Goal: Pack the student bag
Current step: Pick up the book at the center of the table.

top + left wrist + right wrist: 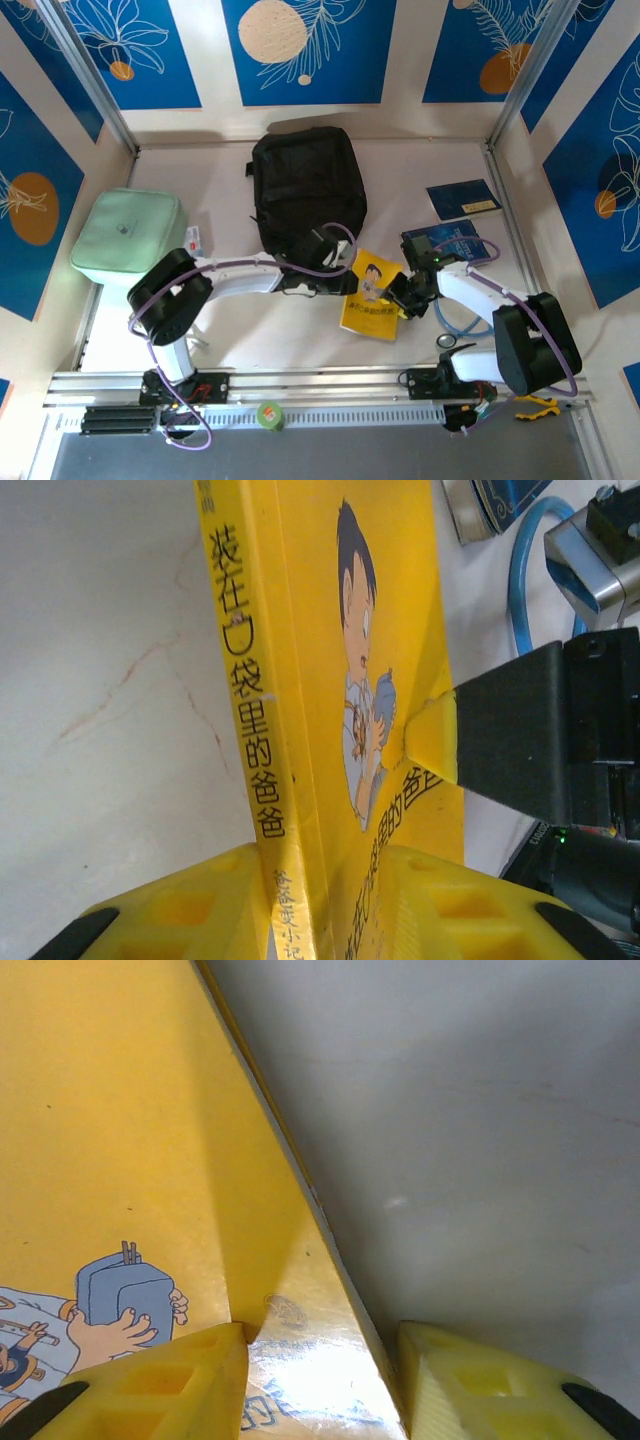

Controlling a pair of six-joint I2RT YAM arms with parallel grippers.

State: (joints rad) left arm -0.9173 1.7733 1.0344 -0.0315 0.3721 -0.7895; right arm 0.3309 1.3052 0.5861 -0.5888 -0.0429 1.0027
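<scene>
The student bag [305, 185] lies flat at the middle of the worktop's [250, 340] far edge. Just in front of it, our left gripper [330, 865] is clenched on the spine of the yellow book [372, 295], and our right gripper [320, 1335] grasps its opposite edge. We judge that both must move together, so the book does not twist.

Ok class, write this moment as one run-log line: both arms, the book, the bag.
left gripper: clamped on yellow book spine | right gripper: clamped on its edge | backpack: flat on table, book outside it
</scene>
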